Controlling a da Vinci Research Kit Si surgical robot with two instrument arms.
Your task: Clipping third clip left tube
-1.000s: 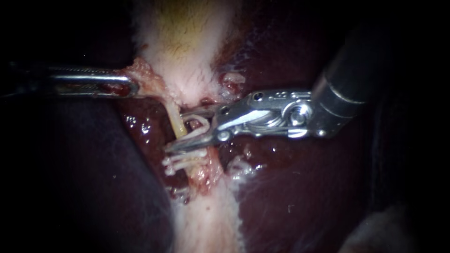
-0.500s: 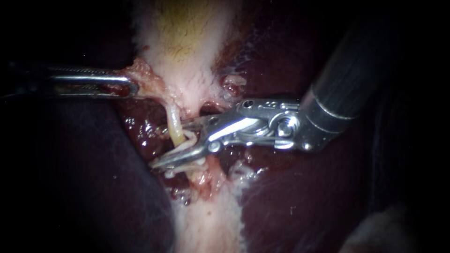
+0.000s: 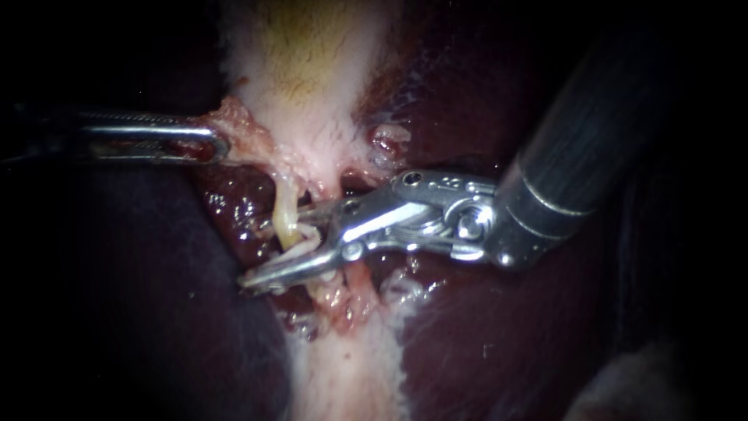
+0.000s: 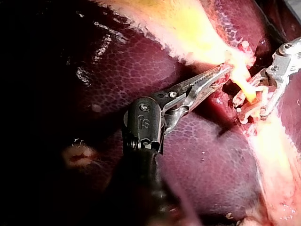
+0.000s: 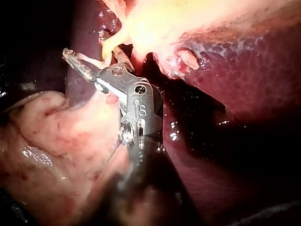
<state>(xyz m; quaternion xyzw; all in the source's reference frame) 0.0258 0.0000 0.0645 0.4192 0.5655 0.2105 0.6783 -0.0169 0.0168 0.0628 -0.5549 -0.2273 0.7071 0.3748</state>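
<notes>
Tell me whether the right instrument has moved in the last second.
Yes. Against the left instrument, gripping the gallbladder edge, the right instrument has slid leftward and down, across the tube.

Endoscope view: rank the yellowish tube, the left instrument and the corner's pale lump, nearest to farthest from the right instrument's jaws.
1. Yellowish tube, between the right instrument's open jaws.
2. Left instrument, up and left, gripping tissue.
3. Pale lump, far bottom-right corner.
</notes>
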